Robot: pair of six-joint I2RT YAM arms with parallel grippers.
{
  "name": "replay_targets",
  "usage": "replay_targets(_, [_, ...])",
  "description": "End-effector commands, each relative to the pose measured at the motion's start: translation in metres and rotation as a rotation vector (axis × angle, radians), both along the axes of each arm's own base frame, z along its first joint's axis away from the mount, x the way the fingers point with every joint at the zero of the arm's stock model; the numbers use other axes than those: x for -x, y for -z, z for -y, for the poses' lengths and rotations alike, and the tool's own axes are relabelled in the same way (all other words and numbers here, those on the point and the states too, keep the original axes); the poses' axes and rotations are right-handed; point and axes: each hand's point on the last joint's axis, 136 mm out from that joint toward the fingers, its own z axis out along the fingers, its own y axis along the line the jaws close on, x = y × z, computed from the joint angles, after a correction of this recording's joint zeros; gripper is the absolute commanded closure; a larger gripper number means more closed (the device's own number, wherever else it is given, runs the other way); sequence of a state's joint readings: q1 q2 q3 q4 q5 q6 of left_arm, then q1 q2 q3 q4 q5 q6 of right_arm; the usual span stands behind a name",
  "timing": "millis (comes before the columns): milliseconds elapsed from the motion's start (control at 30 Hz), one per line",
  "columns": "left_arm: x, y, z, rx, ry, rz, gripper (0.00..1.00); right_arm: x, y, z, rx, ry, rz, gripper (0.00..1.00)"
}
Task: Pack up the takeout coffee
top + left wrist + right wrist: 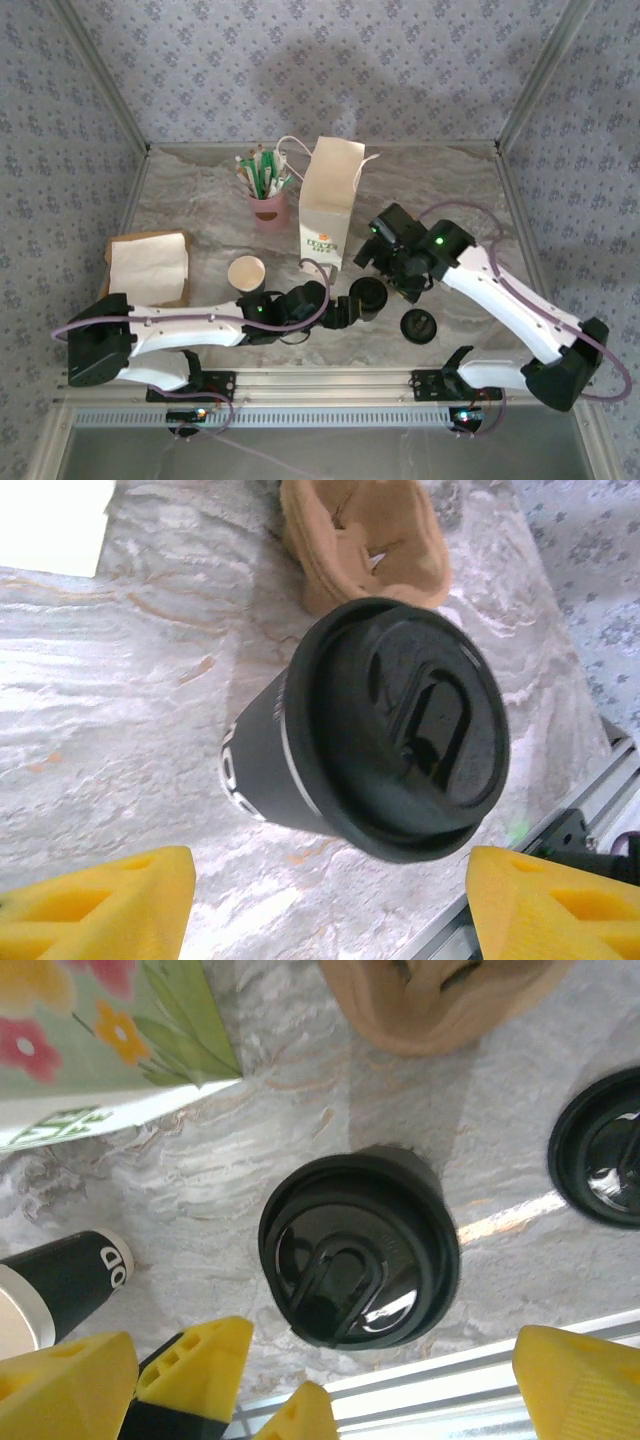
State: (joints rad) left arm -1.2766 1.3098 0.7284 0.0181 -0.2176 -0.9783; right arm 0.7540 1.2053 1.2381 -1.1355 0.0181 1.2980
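Black plastic caps the takeout coffee [368, 294], which stands upright on the marbled surface [200, 200] at the lower centre of the top view. Its long axis is vertical, with the lid facing up and the base down. It sits just below the white bag [330, 205] and up-left of a loose lid [418, 326]. An uncovered cup [247, 272] stands further left.

From the left wrist, the coffee [380, 730] fills mid-frame, with its dark wall slanting to lower left and a cardboard carrier [365, 540] behind it. The left pincer [330, 905] has its yellow fingers [100, 900] spread apart at the bottom corners, short of the cup and touching nothing.

From the right wrist, the lid [358, 1260] is seen almost straight down. The right pincer [315, 1345] gapes wide and is empty.
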Motion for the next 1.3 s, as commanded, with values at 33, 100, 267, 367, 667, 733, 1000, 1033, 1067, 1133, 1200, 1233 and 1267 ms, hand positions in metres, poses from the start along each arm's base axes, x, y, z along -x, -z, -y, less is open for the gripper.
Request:
replay_targets(33, [0.000,-0.010,-0.016,-0.027,-0.022,0.021,0.28,0.001,0.011,0.035,0.130,-0.029,0.041,0.08])
replay_targets(100, [-0.001,-0.014,-0.019,-0.035,-0.022,0.032,0.27,0.000,0.013,0.041,0.143,-0.064,0.079,0.17])
replay_targets(267, [-0.004,-0.030,-0.015,-0.053,0.007,0.048,0.27,-0.003,0.021,0.034,0.046,-0.200,0.203,0.46])
replay_targets(367, [-0.006,-0.039,-0.010,-0.050,0.033,0.047,0.28,0.001,0.027,0.031,-0.045,-0.244,0.258,0.62])
replay_targets(667, [-0.010,-0.057,0.016,-0.076,0.127,0.033,0.43,0.013,0.049,0.015,-0.302,-0.308,0.241,1.00])
replay_targets(733, [-0.011,-0.058,0.022,-0.091,0.147,0.031,0.46,0.014,0.052,0.012,-0.337,-0.322,0.234,1.00])
replay_targets(1000, [-0.011,-0.048,0.038,-0.135,0.188,0.011,0.52,0.013,0.057,0.006,-0.385,-0.331,0.220,1.00])
replay_targets(1033, [-0.011,-0.046,0.038,-0.141,0.189,0.009,0.52,0.013,0.057,0.006,-0.387,-0.332,0.219,1.00])
replay_targets(1067, [-0.011,-0.043,0.039,-0.148,0.189,0.005,0.52,0.013,0.058,0.005,-0.391,-0.334,0.216,1.00])
replay_targets(1133, [-0.012,-0.041,0.039,-0.153,0.186,0.002,0.53,0.014,0.060,0.006,-0.390,-0.332,0.207,1.00])
replay_targets(1200, [-0.014,-0.039,0.038,-0.155,0.181,0.000,0.54,0.014,0.062,0.006,-0.387,-0.333,0.203,1.00])
replay_targets(1233, [-0.015,-0.039,0.038,-0.154,0.179,0.001,0.54,0.014,0.062,0.006,-0.387,-0.331,0.202,1.00])
replay_targets(1267, [-0.015,-0.040,0.037,-0.152,0.177,0.003,0.54,0.014,0.062,0.006,-0.386,-0.331,0.202,1.00])
